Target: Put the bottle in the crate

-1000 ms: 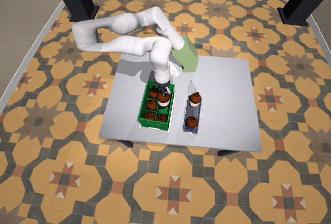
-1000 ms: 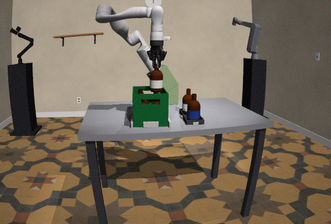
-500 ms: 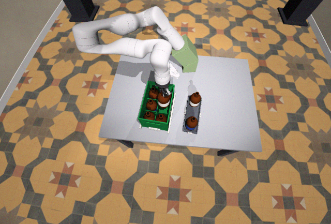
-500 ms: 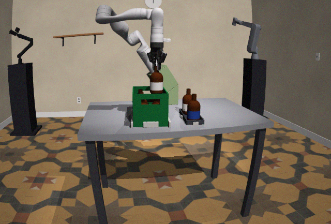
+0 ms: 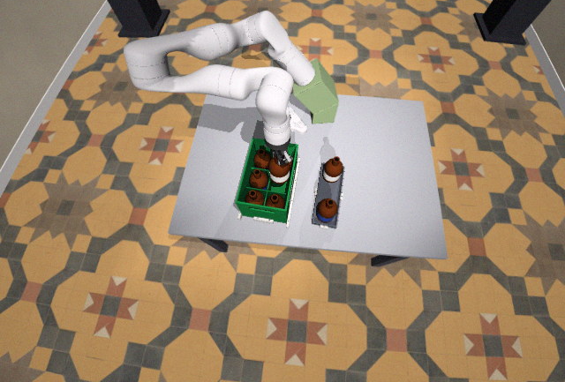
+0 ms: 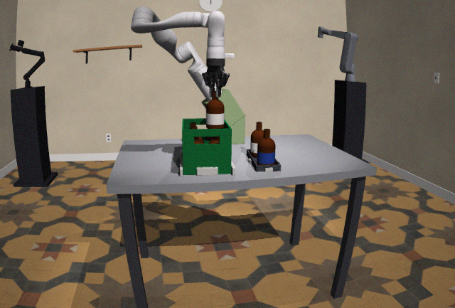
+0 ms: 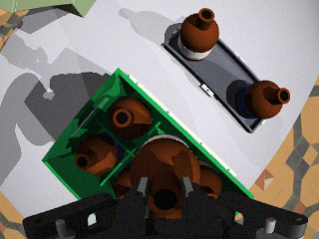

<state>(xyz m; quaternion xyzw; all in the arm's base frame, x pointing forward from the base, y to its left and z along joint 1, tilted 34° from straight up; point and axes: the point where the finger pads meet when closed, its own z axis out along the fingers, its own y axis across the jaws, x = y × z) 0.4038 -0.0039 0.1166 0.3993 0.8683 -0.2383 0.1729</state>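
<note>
My gripper [image 5: 282, 158] [image 6: 217, 93] [image 7: 164, 188] is shut on the neck of a brown white-label bottle [image 5: 279, 170] [image 6: 215, 107] [image 7: 164, 156]. The bottle hangs upright over the green crate [image 5: 262, 212] [image 6: 207, 159] [image 7: 62, 171], its base near rim height. Below it is the right column's middle slot, mostly hidden by the bottle. Brown bottles stand in the crate's other slots, such as the back-right bottle [image 7: 131, 117] and front-right bottle [image 5: 274, 199] [image 7: 210, 181]. The dark tray [image 5: 329, 191] [image 7: 214, 70] holds a white-label bottle [image 5: 333, 168] [image 7: 199, 36] and a blue-label bottle [image 5: 327, 209] [image 6: 266, 148] [image 7: 265, 100].
The grey table [image 5: 387, 177] [image 6: 312, 157] bears the crate and, to its right, the tray, with a gap between them. The green robot pedestal [image 5: 319, 95] [image 6: 237, 121] stands at the table's back edge. The crate's dividers and walls surround the slot closely.
</note>
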